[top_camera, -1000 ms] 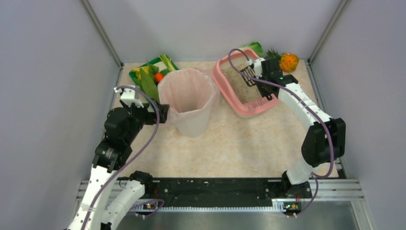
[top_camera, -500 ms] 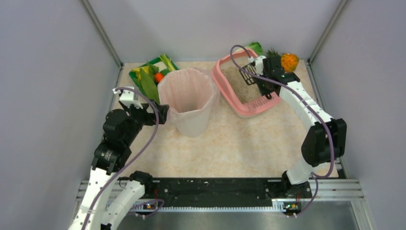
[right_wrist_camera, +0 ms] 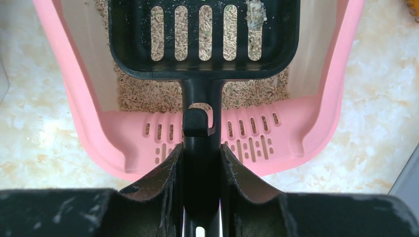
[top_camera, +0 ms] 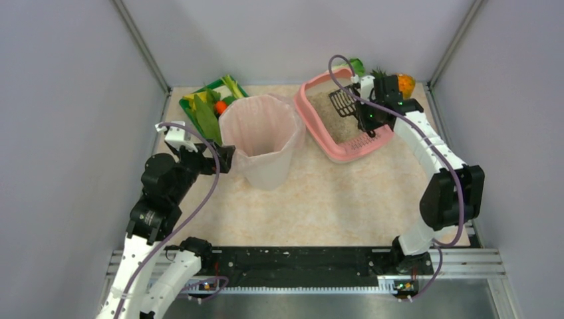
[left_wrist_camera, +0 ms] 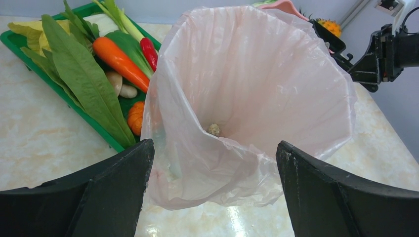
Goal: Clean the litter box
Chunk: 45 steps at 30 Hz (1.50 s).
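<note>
Over the pink plastic rounded-rectangular litter box (top_camera: 309, 109), far right beside the pink-lined bin (top_camera: 266, 166), the right gripper (right_wrist_camera: 200, 158), clamped on the handle of a black slotted plastic scoop (right_wrist_camera: 202, 66), has lifted it clear with a pale clump (right_wrist_camera: 256, 14) aboard, probably bin-bound, while the left gripper (left_wrist_camera: 215, 148) gapes wide, empty.

The left gripper (left_wrist_camera: 213, 148) stood spread wide before a translucent pink plastic-lined bin (left_wrist_camera: 257, 74) holding one small beige lump (left_wrist_camera: 214, 130); a green rectangular vegetable tray (left_wrist_camera: 10, 40) lay just beside it.
</note>
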{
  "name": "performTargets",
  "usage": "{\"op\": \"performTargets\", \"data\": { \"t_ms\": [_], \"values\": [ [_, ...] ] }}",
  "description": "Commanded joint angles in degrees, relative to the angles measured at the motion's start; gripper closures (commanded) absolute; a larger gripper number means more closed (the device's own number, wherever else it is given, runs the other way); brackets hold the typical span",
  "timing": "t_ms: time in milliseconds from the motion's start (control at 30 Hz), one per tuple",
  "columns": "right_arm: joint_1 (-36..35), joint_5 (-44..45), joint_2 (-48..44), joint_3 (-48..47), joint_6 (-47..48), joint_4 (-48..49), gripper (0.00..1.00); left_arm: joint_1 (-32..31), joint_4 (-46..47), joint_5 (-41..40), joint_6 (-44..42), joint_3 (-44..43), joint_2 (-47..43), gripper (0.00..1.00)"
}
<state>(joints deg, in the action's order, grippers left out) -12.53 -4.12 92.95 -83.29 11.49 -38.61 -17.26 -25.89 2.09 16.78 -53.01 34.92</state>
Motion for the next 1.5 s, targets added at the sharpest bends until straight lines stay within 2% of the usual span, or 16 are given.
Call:
{"op": "performTargets", "data": {
  "t_ms": [0, 100, 433, 633, 700, 833, 1200, 1367, 1467],
  "values": [
    [1.78, -4.19, -4.9, 0.5, 1.2, 2.21, 1.0, -0.06, 2.63, -0.11, -0.26, -0.08, -1.29, 0.02],
    [2.21, -6.29, -7.31, 2.17, 1.86, 4.12, 1.0, -0.06, 2.91, -0.44, -0.41, 0.75, -2.18, 0.02],
    [2.21, -4.34, -9.61, 2.43, 3.29, 2.4, 1.0, -0.06, 3.08, -0.57, -0.54, 1.89, -3.63, 0.02],
    [2.2, -4.61, -10.41, 2.11, 2.76, 1.94, 1.0, -0.06, 2.95, -0.74, -0.35, 2.64, -4.45, 0.02],
    [2.22, -2.12, -10.73, 2.36, 1.93, 2.62, 1.0, 0.01, 3.04, -0.77, -0.34, 2.8, -4.56, 0.02],
    [2.85, -4.71, -10.47, 2.0, 0.04, 3.2, 1.0, -0.06, 3.23, -0.76, -0.17, 3.1, -4.74, 0.02],
    [2.29, -2.92, -10.23, -5.47, 0.26, -1.29, 1.0, -0.05, 3.21, -1.29, 0.1, 3.53, -5.13, 0.02],
    [-1.67, 0.61, -8.84, -12.01, 1.77, -6.9, 1.0, -0.01, 3.0, -1.55, 0.27, 3.46, -4.85, 0.02],
    [-4.17, 1.75, -8.0, -16.64, 2.08, -10.04, 1.0, -0.06, 2.22, -4.52, 0.85, 3.27, -4.64, 0.02]
  ]
}}
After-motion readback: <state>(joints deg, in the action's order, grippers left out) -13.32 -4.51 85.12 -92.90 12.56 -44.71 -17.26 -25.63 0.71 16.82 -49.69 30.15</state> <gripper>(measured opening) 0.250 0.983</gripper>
